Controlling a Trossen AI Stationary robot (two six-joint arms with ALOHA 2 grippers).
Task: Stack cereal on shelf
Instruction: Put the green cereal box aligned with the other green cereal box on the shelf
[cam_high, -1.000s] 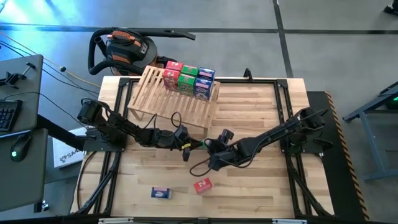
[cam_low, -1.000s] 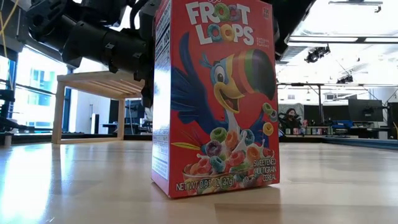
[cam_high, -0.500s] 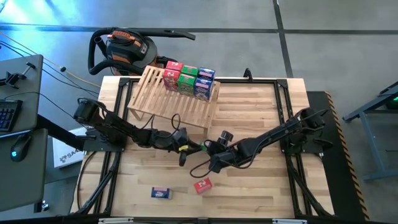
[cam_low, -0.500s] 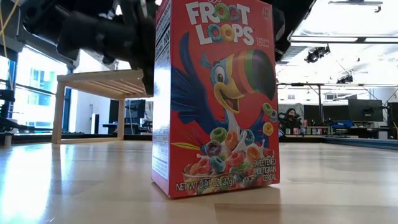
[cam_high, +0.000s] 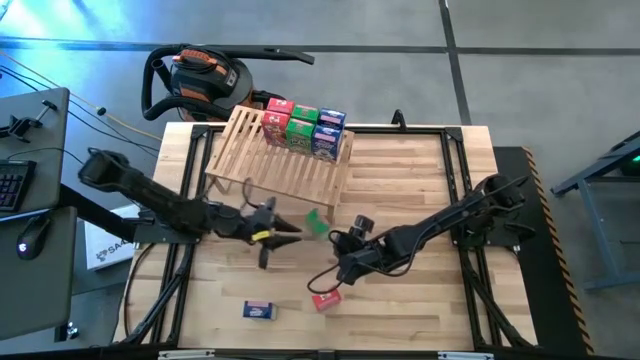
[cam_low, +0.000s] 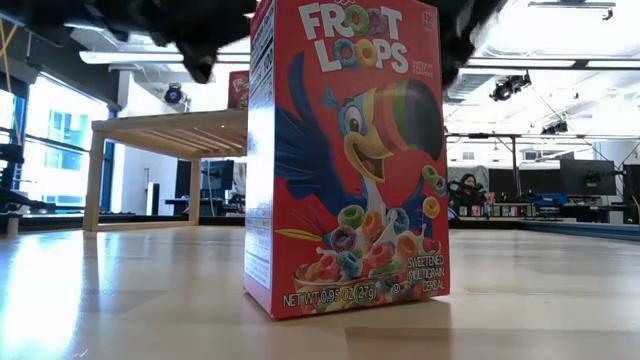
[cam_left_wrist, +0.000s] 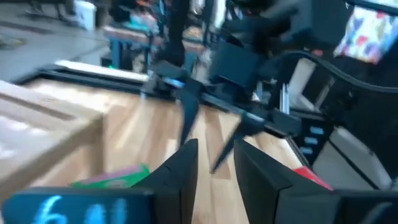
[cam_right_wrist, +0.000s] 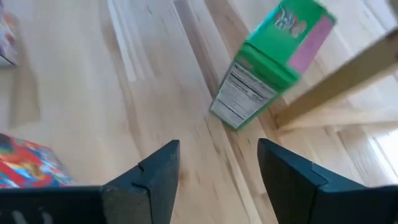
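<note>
A green cereal box (cam_high: 315, 220) shows blurred and tilted on the table by the shelf's near leg (cam_right_wrist: 329, 87), also in the right wrist view (cam_right_wrist: 267, 62). A red box (cam_high: 325, 297) stands upright near the table's near edge and fills the low view (cam_low: 345, 160). A blue-and-white box (cam_high: 259, 311) lies to its left. The slatted shelf (cam_high: 280, 160) carries several boxes (cam_high: 303, 124) on its far end. My left gripper (cam_high: 285, 232) is open, left of the green box. My right gripper (cam_high: 335, 277) is open above the table, between the green and red boxes.
A black-and-orange vacuum (cam_high: 205, 78) sits beyond the table's far left corner. Black frame rails (cam_high: 465, 180) run along the table's sides. Bare wood lies right of the shelf and along the near right part of the table.
My left arm has drawn back toward the table's left edge, away from where the two grippers met. The green box, hidden before, now shows free between them by the shelf's near side. My right gripper has shifted slightly toward the near edge and the red box.
</note>
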